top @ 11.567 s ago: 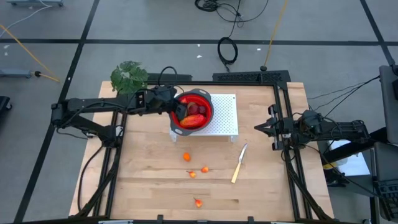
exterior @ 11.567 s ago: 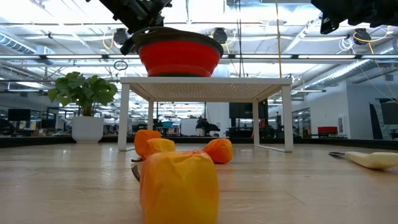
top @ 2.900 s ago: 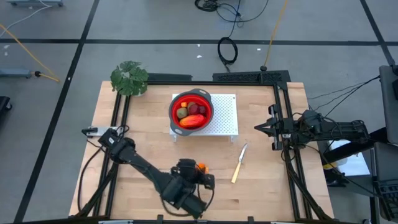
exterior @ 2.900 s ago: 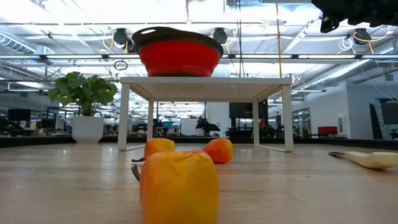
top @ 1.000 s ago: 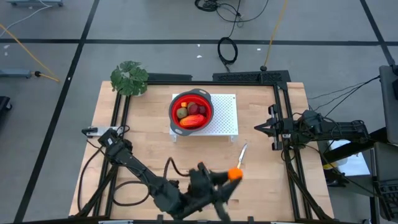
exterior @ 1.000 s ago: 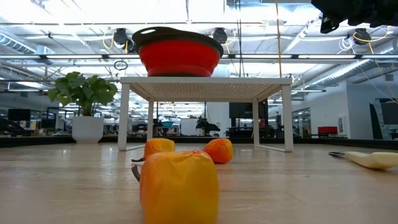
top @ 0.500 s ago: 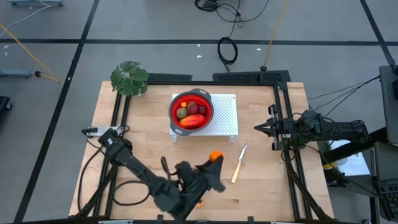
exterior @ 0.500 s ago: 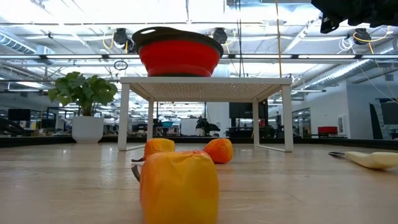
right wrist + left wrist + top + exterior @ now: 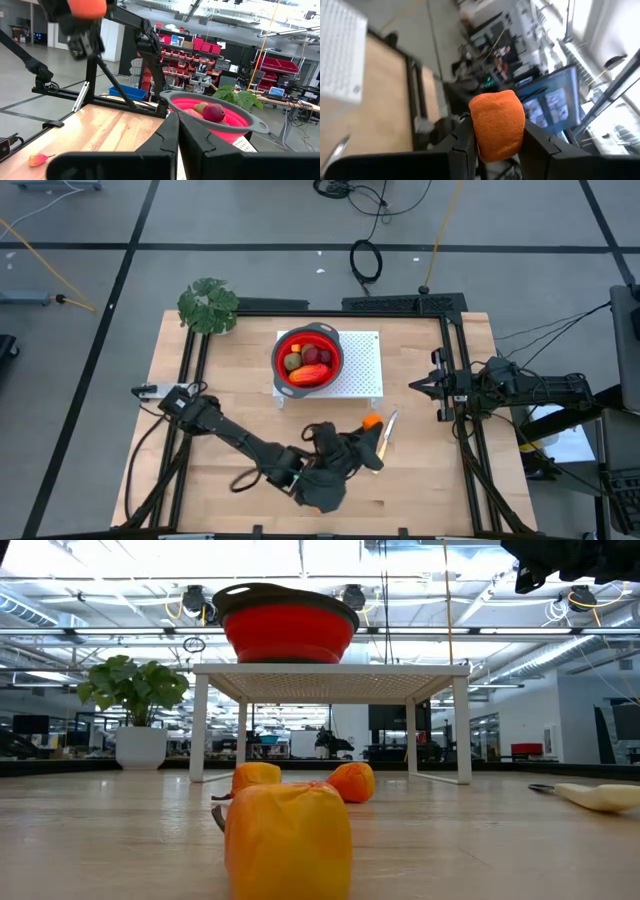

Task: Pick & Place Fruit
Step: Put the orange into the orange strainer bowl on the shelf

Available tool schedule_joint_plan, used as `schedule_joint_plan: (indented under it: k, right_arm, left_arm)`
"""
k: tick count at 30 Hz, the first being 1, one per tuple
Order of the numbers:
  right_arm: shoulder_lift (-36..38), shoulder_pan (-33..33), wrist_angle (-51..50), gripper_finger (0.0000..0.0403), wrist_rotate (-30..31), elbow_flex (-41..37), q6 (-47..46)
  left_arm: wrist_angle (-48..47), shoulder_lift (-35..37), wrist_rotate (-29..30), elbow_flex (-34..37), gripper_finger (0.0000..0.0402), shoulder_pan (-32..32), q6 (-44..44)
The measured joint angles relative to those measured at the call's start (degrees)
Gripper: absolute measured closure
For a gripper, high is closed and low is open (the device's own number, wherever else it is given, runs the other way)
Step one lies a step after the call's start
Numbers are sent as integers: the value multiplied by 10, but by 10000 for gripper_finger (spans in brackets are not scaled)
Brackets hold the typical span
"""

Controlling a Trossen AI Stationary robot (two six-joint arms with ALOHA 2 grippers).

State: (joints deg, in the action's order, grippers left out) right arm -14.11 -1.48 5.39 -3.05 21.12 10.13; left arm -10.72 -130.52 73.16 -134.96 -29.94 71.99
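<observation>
Left pincer [image 9: 496, 135] grips my small orange fruit [image 9: 498, 124] at its middle above the worktop [image 9: 240, 410]; it looks soft, light.

A red bowl [image 9: 308, 358] with a grey rim sits on a small white stand [image 9: 362, 368] toward the back of the wooden bench [image 9: 430, 480]. A potted plant [image 9: 208, 304] stands at the bench's back left corner. A pale-handled knife [image 9: 384, 437] lies right of centre, partly hidden. Dark cables, it seems, [image 9: 366, 258] trail over the floor behind.
</observation>
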Motion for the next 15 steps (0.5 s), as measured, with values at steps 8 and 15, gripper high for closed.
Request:
schedule_joint_plan:
  k: [8,15]
  right_arm:
    - [0,0,0,403,0,0,0]
    - [0,0,0,403,0,0,0]
  left_arm:
    - [-324,7,-69,0,298,26,337]
    - [-589,40,-105,0,298,46,512]
